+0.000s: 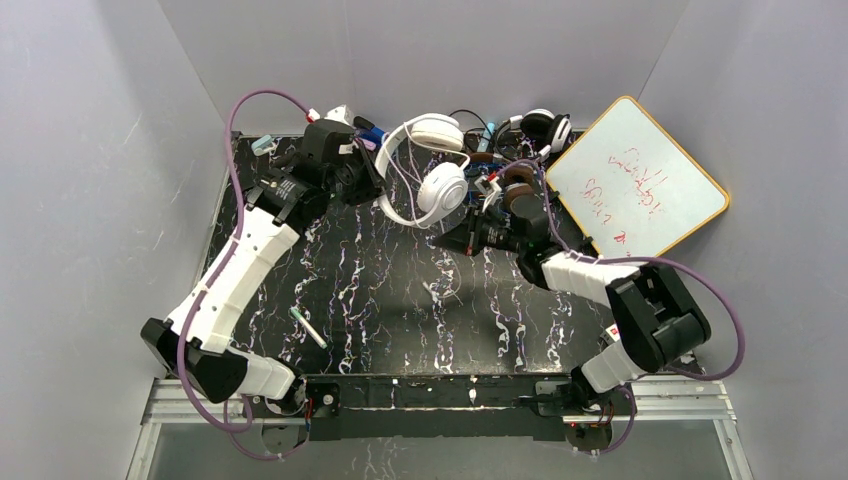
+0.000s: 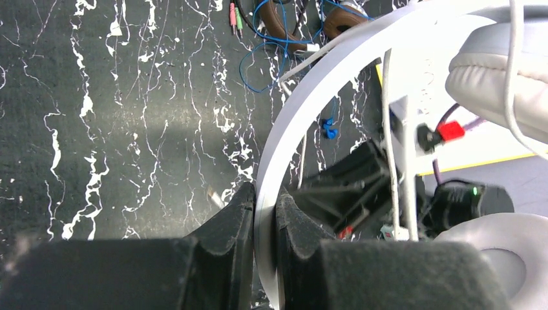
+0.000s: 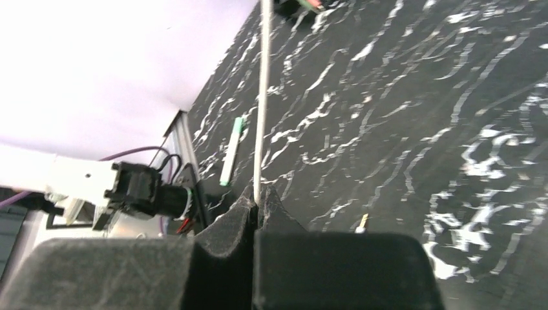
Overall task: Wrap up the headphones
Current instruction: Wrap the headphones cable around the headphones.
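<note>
Three headsets at the far side of the marbled table (image 1: 400,300), seen from above: white headphones (image 1: 432,170) at centre, black headphones (image 1: 540,125) behind to the right, brown-cupped headphones (image 1: 516,190) just beside the whiteboard (image 1: 640,185). Left gripper (image 1: 375,188) at the left curve of the white headband (image 1: 395,135), right gripper (image 1: 455,240) just below the lower white ear cup. Green pen (image 1: 308,327) lying well apart, nearer the arm bases.

From the left wrist: left gripper (image 2: 265,223) clenched on the headband (image 2: 304,110), one pad pressed flat against each side of the white band. Pale ear cushion (image 2: 497,71) at upper right. Blue cable (image 2: 258,58) and the brown cups on the table along the top edge.

From the right wrist: right gripper (image 3: 257,206) pinched tight on a thin white cord (image 3: 262,97), running taut and straight from the fingertips to the top edge. Green pen (image 3: 231,152) flat on the table, just left of the cord.
</note>
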Action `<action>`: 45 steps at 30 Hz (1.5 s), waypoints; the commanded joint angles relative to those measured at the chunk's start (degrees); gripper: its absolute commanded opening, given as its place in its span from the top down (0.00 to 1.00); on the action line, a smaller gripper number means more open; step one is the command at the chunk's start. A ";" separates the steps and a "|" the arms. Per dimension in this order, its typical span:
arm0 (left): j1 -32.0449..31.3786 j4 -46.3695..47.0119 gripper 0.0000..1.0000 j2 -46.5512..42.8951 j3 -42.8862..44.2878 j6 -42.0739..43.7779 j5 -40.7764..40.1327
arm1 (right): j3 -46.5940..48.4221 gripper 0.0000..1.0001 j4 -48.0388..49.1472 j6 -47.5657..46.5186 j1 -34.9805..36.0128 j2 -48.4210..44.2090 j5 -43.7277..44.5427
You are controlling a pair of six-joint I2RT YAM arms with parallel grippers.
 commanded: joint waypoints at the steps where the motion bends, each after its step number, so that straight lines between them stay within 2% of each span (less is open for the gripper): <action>1: 0.42 7.52 1.00 -0.79 -1.82 -3.16 -1.91 | -2.81 0.99 9.47 5.03 3.56 -5.51 1.55; 4: 0.42 8.37 1.00 -1.51 -4.12 -1.88 -5.67 | -4.64 0.99 12.42 7.74 4.90 -8.86 2.42; 6: 0.51 8.04 1.00 -1.57 -4.43 -0.74 -7.44 | -5.11 0.99 10.75 7.50 5.16 -11.53 3.99; 11: 0.51 6.11 1.00 -1.39 -3.06 0.41 -6.13 | -3.78 0.99 -5.72 -1.59 4.91 -17.04 16.60; 12: 0.51 5.85 1.00 -1.35 -2.70 0.87 -5.08 | -3.07 0.99 -8.85 -3.64 4.01 -17.33 20.60; 14: 0.51 4.99 1.00 -0.95 -1.93 1.57 -2.20 | -1.51 0.99 -11.11 -7.11 0.96 -15.83 22.86; 19: 0.43 1.61 1.00 -0.17 -2.18 2.45 7.19 | 10.76 0.99 -10.35 -7.37 -12.67 -2.81 11.97; 22: 0.26 0.44 1.00 -2.25 -5.09 3.17 8.37 | 19.81 0.99 -10.59 -6.98 -16.98 4.35 9.83; 25: 0.24 -0.43 1.00 -4.38 -7.51 4.03 8.56 | 28.67 0.99 -12.61 -7.27 -19.14 11.18 8.82; 36: -0.15 -5.27 1.00 -4.33 -10.11 8.20 10.15 | 45.50 0.99 -15.32 -4.24 -24.42 23.01 7.01; 41: -0.55 -5.92 1.00 -3.20 -11.41 9.64 10.83 | 54.36 0.99 -19.88 -4.71 -25.99 26.19 6.25; 45: -0.64 -5.56 1.00 -4.09 -11.22 8.79 9.29 | 55.34 0.99 -21.28 -5.06 -26.55 26.37 5.73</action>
